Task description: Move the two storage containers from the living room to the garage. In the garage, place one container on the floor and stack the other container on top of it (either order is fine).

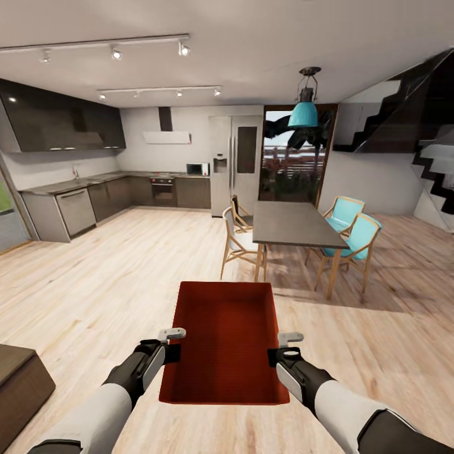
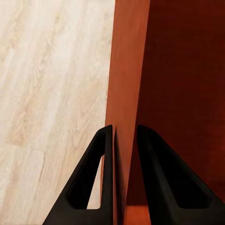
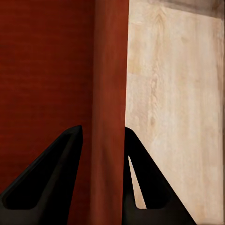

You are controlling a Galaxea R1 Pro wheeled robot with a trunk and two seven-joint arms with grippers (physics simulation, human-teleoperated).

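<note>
two claws, one bin: i have the bin (image 1: pixel 226 343) carried in front of me over the plank floor (image 1: pixel 113 277), open side up and close to level. the left claw (image 1: pixel 169 353) is clamped on the left wall, one finger (image 2: pixel 93 183) outside and the other inside, as the left wrist view shows. the right claw (image 1: pixel 275 357) pinches the right wall the same way, with the wall running up between its fingers (image 3: pixel 145 187).

i judge this to be the carry leg: i'm in an open kitchen and dining area, not the garage, and no concrete floor shows anywhere.

to do it well, i'd keep both arms locked at this spacing while the base drives. the walls are thin, so any drift inward or outward would bow them or slip a pinch. i'd also keep both wrists at one height so the bin stays flat.

ahead and to my right stands the dining table (image 1: pixel 293 224) with its chairs (image 1: pixel 236 243), and a dark cabinet (image 1: pixel 19 384) sits low at my left. i'd turn slowly and give both a wide berth, since the bin sticks out ahead of me.
</note>
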